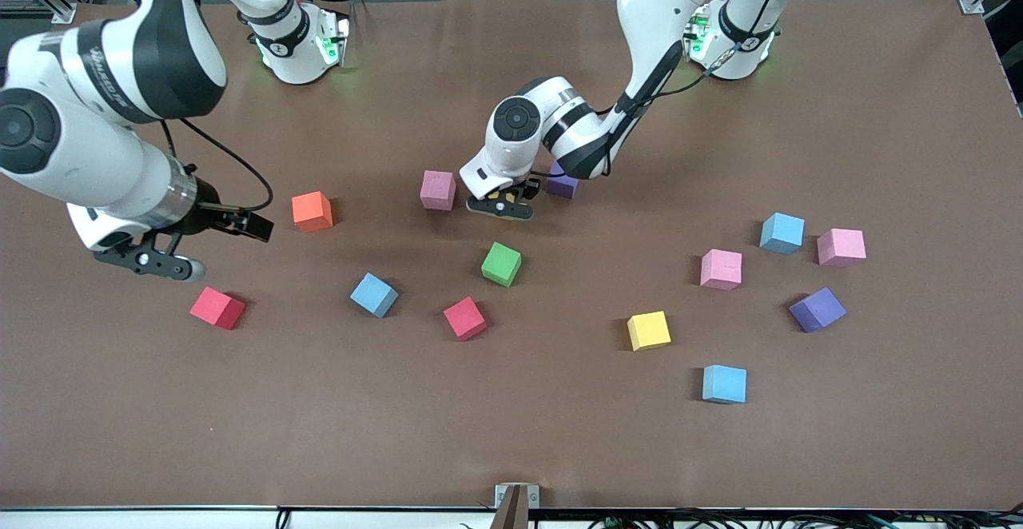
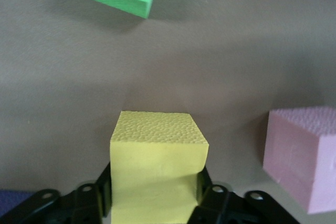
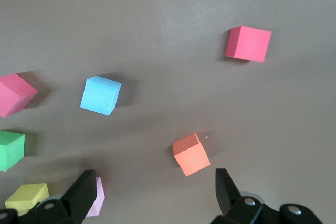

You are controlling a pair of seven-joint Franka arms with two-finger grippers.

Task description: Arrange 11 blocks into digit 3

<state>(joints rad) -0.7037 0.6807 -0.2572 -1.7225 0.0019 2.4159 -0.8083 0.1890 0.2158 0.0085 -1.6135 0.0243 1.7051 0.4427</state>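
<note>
My left gripper is low at the table's middle, closing on a yellow block. It is between a pink block and a purple block. A green block lies nearer the front camera. My right gripper hangs open and empty in the air over the table near an orange block and a red block. In the right wrist view its fingers flank bare table beside the orange block. No digit 3 shows; the blocks lie apart.
Loose blocks: blue and red mid-table. Toward the left arm's end lie yellow, blue, pink, blue, pink and purple. The brown table has bare room along its front edge.
</note>
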